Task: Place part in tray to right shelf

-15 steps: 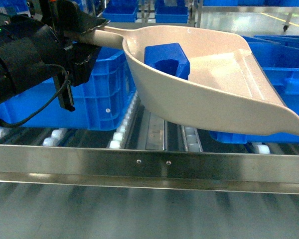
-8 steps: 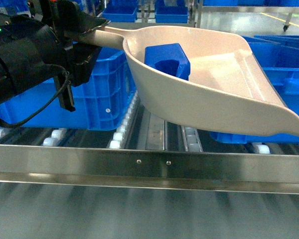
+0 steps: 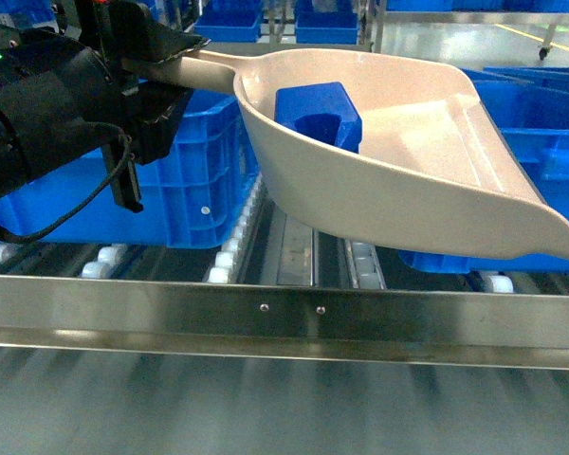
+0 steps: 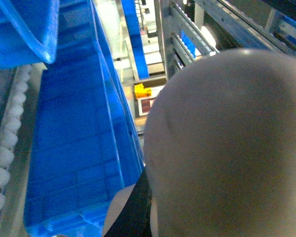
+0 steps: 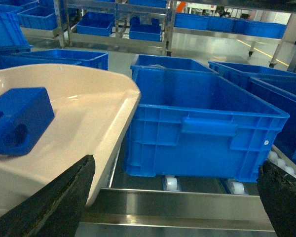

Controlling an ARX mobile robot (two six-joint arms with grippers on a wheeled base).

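Note:
The cream tray (image 3: pixel 408 190) hangs tilted above the right shelf's steel front rail (image 3: pixel 284 322), its open mouth pointing right. The blue part (image 3: pixel 318 114) lies inside it near the handle end. My left gripper (image 3: pixel 168 57) is shut on the tray's handle at the upper left. In the left wrist view the tray's rounded underside (image 4: pixel 227 148) fills the right half, with one black finger (image 4: pixel 135 207) against the handle. My right gripper (image 5: pixel 172 210) is open and holds nothing, raised before the rail (image 5: pixel 187 197). From there the tray (image 5: pixel 89 113) and part (image 5: pixel 19 118) show on the left.
A large blue crate (image 3: pixel 185 180) sits on the white rollers (image 3: pixel 229 251) behind the tray's handle end. Another crate (image 5: pixel 202 123) stands on the rollers right of the tray. More blue crates (image 3: pixel 550 114) stand at the far right and on racks behind.

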